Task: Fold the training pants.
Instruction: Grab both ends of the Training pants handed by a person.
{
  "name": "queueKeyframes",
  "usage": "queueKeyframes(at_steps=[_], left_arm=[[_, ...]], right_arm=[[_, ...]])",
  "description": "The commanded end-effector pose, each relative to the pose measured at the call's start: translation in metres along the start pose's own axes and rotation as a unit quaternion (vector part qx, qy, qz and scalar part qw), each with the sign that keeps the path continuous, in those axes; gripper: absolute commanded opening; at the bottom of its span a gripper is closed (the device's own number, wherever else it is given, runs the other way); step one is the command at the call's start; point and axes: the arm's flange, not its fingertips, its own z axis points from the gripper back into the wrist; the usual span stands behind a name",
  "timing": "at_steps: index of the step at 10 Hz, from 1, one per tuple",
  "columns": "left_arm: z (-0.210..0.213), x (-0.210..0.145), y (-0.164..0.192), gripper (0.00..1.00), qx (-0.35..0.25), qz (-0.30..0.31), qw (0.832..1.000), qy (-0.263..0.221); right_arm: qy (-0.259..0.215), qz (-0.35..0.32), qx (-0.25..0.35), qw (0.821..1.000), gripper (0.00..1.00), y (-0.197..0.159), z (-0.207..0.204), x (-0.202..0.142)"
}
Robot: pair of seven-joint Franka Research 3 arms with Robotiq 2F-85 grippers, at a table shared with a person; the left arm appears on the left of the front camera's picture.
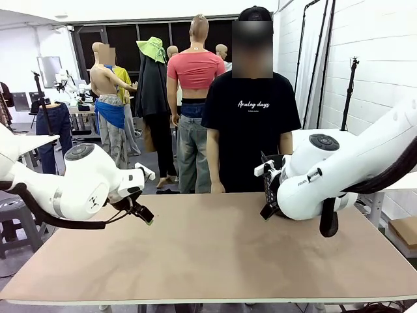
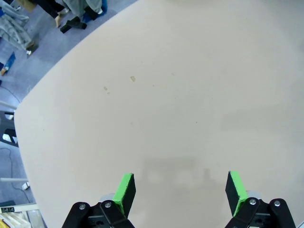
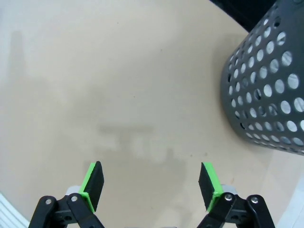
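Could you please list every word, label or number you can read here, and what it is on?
"Analog days": white script on the person's black T-shirt.
Smaller line beneath it: too small to read.
Small dark print on the right arm: begins "FRAN".

1. White script reading "Analog days" runs across the chest of the black T-shirt (image 1: 247, 130) worn by the person (image 1: 213, 156) standing at the far edge of the counter (image 1: 215, 254).
2. A finer line of print sits directly beneath that script, too small to read.
3. A small dark marking (image 1: 301, 183) on the white shell of the right arm (image 1: 345, 163), near the counter's right edge, begins "FRAN".
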Motion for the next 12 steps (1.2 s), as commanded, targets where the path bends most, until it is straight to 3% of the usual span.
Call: queueKeyframes(at_steps=[1, 6, 9, 12], left_arm=[[0.035, 0.010, -0.006, 1.00, 0.006, 0.008, 1.000, 0.011], [0.117, 0.032, -0.022, 1.00, 0.014, 0.029, 0.999, 0.005], [0.145, 0.042, -0.020, 1.00, 0.013, 0.047, 0.999, -0.019], [0.166, 0.043, -0.018, 1.00, 0.025, 0.027, 0.999, -0.025]], right_arm=[[0.008, -0.009, 0.031, 0.999, 1.00, 0.008, 0.038, 0.008], [0.008, 0.027, 0.038, 0.999, 1.00, 0.033, 0.122, 0.018], [-0.019, 0.016, 0.023, 0.999, 1.00, 0.032, 0.152, 0.029], [-0.042, 0.012, 0.010, 0.999, 1.00, 0.030, 0.169, 0.040]])
